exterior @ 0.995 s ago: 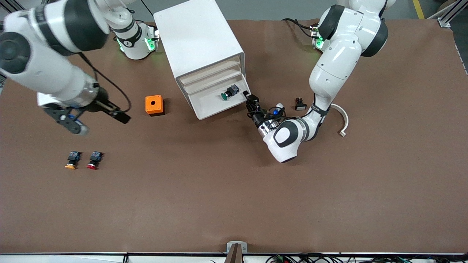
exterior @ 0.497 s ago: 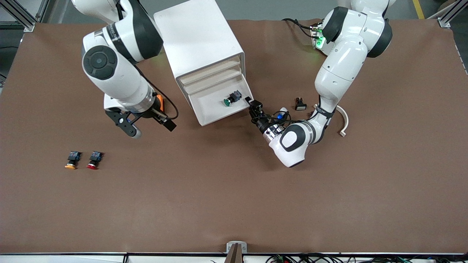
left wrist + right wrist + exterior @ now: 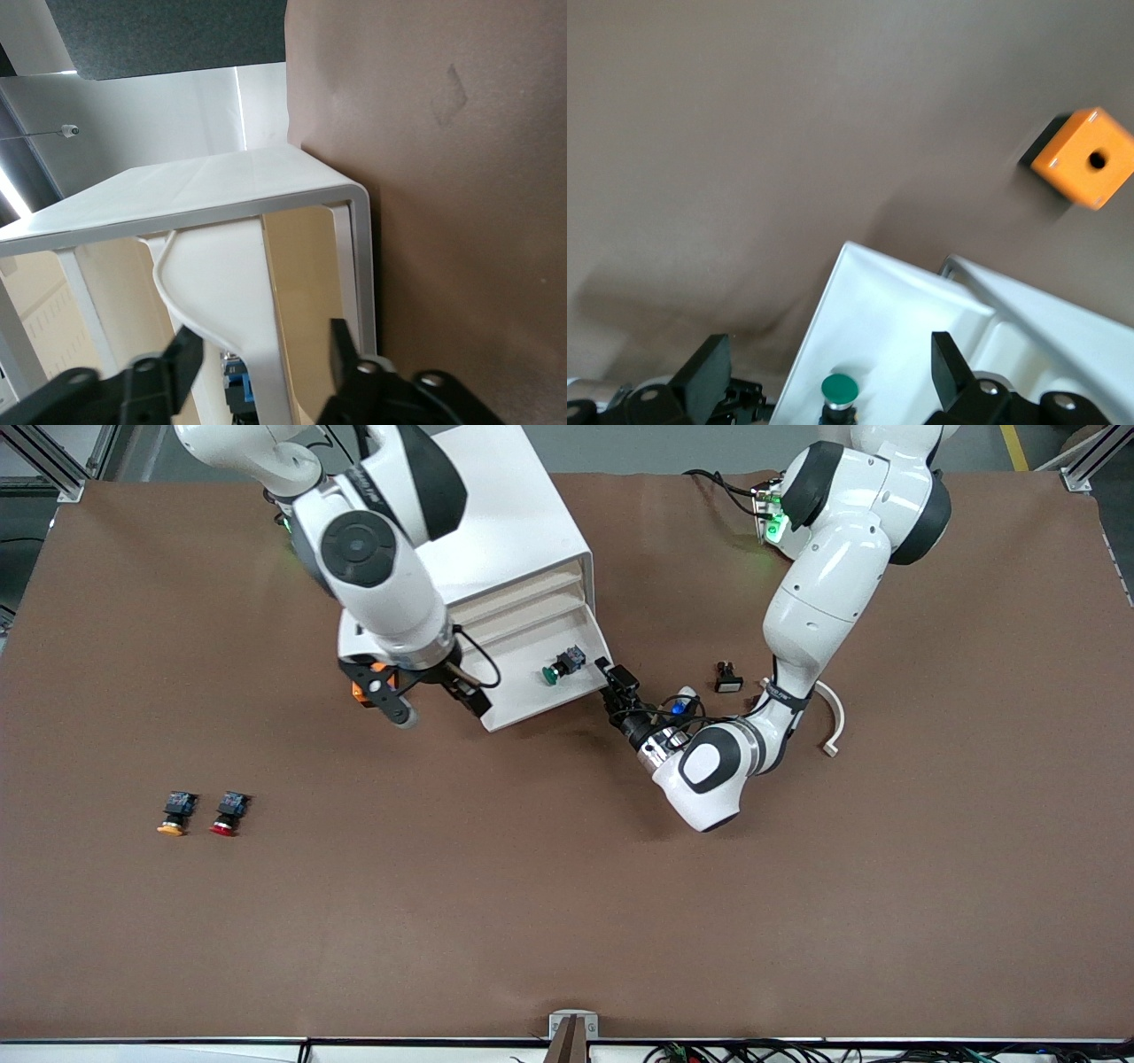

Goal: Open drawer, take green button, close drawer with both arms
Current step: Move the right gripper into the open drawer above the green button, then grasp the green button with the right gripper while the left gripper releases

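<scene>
White boxy cabinet [image 3: 483, 531] on the brown worktop [image 3: 567, 886], lowest shallow white tray drawer [image 3: 523, 695] pulled out, two more stacked above it. Small green-capped push button with a black blocky body [image 3: 561, 666] lying on its side in that drawer, toward the left arm's end of it; also visible from the right wrist view [image 3: 839, 390]. Left pincer [image 3: 613, 682] down at the drawer's corner nearest the left arm, fingers [image 3: 182, 359] spread moderately around the drawer's white curved handle [image 3: 221, 292], no clear squeeze showing. Right pincer [image 3: 428, 701] hovering over the drawer's corner toward the right arm's end, spread wide, holding nothing. Orange plastic cube with a round hole [image 3: 1083, 158] partly tucked under the right arm's wrist, just beside the cabinet. Yellow-orange-capped button [image 3: 175, 813] and red-capped button [image 3: 229, 812] side by side, well apart from the cabinet, nearer the front camera. Little black-and-white switch part [image 3: 727, 678] and pale curved strip [image 3: 831, 716] near the left arm.
</scene>
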